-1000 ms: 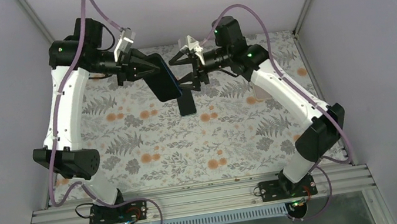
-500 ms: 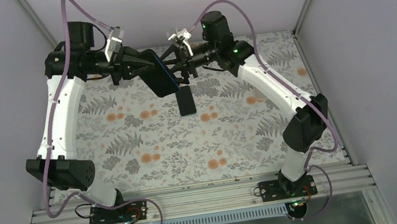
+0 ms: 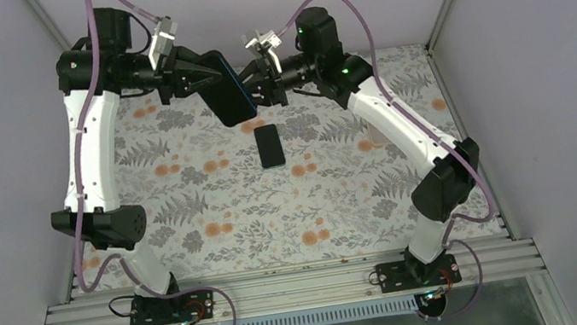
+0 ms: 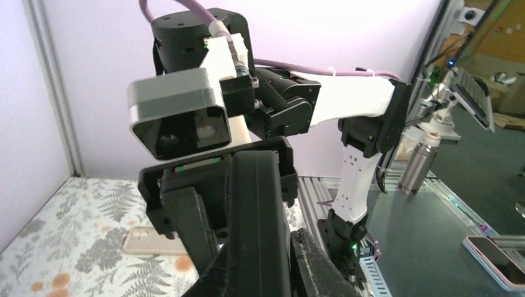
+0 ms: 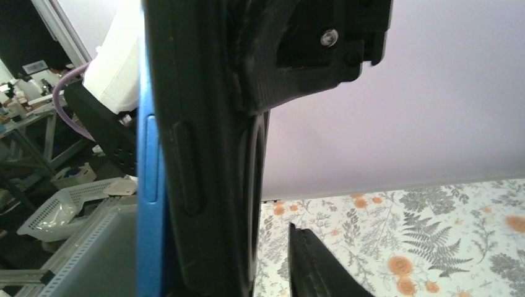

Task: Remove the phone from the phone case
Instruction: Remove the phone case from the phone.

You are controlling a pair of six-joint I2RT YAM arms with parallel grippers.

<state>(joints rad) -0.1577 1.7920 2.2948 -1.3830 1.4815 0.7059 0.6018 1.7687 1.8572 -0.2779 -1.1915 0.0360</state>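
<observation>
Table (image 3: 215, 216): one, covered in a fern-and-flower print.
Arms: two, both raised over the far half of the table, with their wrists turned toward each other.
Left gripper (image 3: 213, 73): one, closed narrow on the phone case (image 3: 229, 99). Its wrist view shows its fingers (image 4: 312, 263) pressed to opposite faces of the case.
Right gripper (image 3: 259, 89): one, meeting the other end of the case. One finger (image 5: 297, 55) is hidden behind the case and the second stands just off it. Whether it grips cannot be told.
Phone case: one, black and tilted, held in the air above the table between the two grippers.
Phone (image 5: 148, 204): one, seen only as a blue strip along the case's side edge, apparently seated inside the case.
Loose handsets: two, both lying flat on the table. A black handset (image 3: 270, 145) is below the held case, and a beige handset (image 4: 148, 240) is near the right arm.
</observation>
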